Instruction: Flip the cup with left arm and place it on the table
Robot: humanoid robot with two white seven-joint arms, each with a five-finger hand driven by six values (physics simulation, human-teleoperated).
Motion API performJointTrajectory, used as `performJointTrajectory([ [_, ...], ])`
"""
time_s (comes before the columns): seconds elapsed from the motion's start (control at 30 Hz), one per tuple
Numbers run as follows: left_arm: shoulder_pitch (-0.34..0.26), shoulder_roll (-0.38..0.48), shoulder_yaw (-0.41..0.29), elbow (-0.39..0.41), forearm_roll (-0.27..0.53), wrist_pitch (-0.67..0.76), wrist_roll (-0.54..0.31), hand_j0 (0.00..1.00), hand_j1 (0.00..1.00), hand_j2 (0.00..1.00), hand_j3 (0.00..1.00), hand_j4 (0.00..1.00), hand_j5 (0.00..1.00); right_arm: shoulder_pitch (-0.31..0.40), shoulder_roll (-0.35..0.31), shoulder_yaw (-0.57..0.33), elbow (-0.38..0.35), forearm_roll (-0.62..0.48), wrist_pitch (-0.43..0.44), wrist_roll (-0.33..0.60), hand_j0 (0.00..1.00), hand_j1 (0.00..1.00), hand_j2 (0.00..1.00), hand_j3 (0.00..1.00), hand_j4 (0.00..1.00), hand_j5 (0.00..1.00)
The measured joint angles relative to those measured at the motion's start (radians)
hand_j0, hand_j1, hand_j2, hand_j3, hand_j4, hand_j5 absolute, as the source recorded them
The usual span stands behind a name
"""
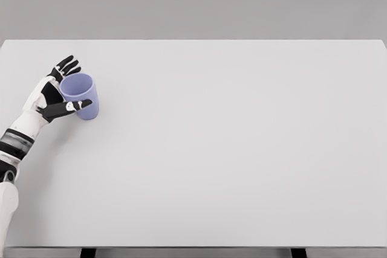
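A light blue cup [84, 98] stands on the white table [230, 149] at the far left, its mouth facing up and tipped a little toward the camera. My left hand [77, 84] brackets the cup from the left. Its black fingers [65, 66] stretch straight out behind the rim, and the thumb [77, 106] reaches across the front of the cup's wall. The hand is open, with the fingers spread rather than curled around the cup. The left forearm enters from the lower left edge. The right arm does not show.
The table's left edge runs out of the picture near the top left corner. A plain grey wall rises behind the far edge of the table.
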Motion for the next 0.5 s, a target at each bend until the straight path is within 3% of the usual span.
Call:
performJointTrajectory([
  [0.5, 0.028, 0.015, 0.000, -0.038, 0.002, 0.000, 0.000, 1.00, 1.00, 1.00, 1.00, 1.00, 1.00, 0.000, 0.000, 0.000, 0.000, 0.000, 0.000, 0.000, 1.00, 1.00, 1.00, 1.00, 1.00, 1.00],
])
